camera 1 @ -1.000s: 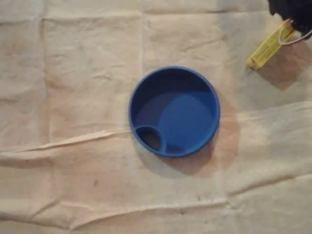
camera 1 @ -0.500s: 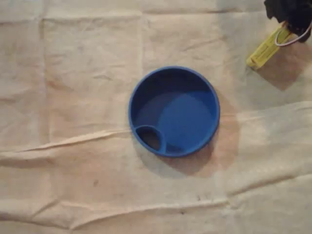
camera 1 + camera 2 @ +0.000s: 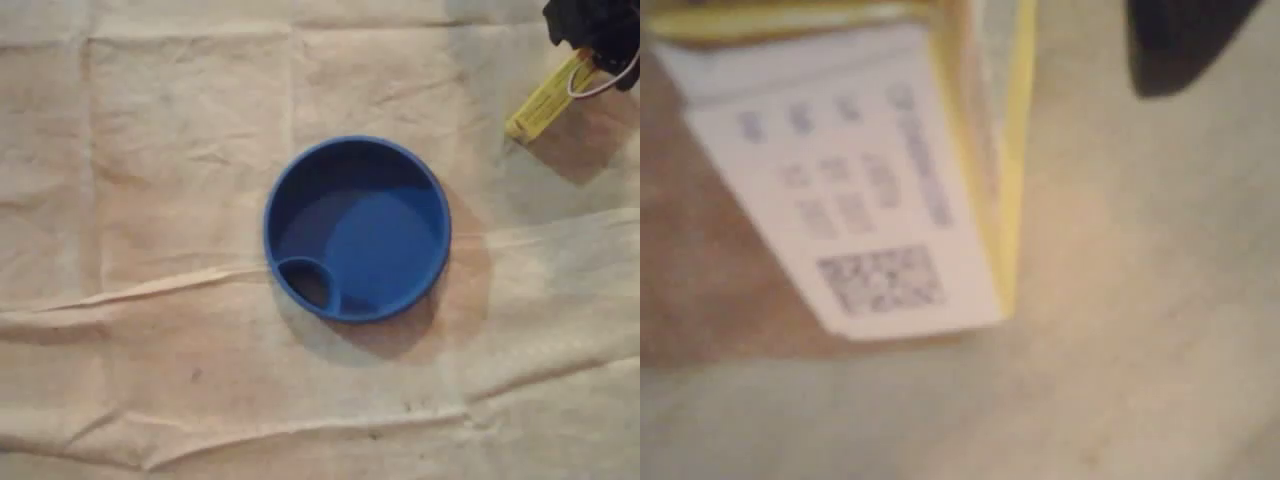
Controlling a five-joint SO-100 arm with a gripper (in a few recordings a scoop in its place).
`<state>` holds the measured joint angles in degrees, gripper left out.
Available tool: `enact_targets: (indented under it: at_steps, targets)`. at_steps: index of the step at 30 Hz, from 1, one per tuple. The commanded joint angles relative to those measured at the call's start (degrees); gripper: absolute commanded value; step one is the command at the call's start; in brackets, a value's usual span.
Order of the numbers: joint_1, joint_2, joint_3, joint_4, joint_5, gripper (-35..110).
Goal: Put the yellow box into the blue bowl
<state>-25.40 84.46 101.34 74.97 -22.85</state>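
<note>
In the overhead view, your blue bowl (image 3: 357, 228) sits near the middle of a creased beige cloth (image 3: 150, 180). A small oval pocket (image 3: 308, 283) is set inside the bowl's rim at the lower left. The yellow box (image 3: 545, 100) is in the upper right corner of the picture, well apart from the bowl and outside it. It lies on a slant, with its lower end pointing down-left toward the bowl. Its upper end runs under the black pincer (image 3: 592, 38). A thin white cable (image 3: 603, 86) loops just beside that upper end. A dark shadow (image 3: 590, 145) falls on the cloth to the lower right of the box. From up here you cannot tell whether the pincer is clenched on the box or only hanging over it, because its black bulk hides the jaws.

In the wrist view, the box (image 3: 855, 190) fills the upper left and is very close and blurred. You see a white face with rows of unreadable print and a square code near its lower corner. A yellow side runs down its right edge. A dark rounded shape (image 3: 1185, 40) shows at the top right, apart from the box, and it is too blurred to tell what it is. The pale cloth (image 3: 1120, 330) lies below and to the right. Here too you cannot tell how the pincer stands.
</note>
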Motion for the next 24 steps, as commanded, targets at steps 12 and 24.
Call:
enact_targets:
  at_steps: [12,24]
  targets:
    - [0.2,0.9,-0.6,-0.4,-0.5,14]
    - [0.1,0.9,-0.6,-0.4,-0.5,7]
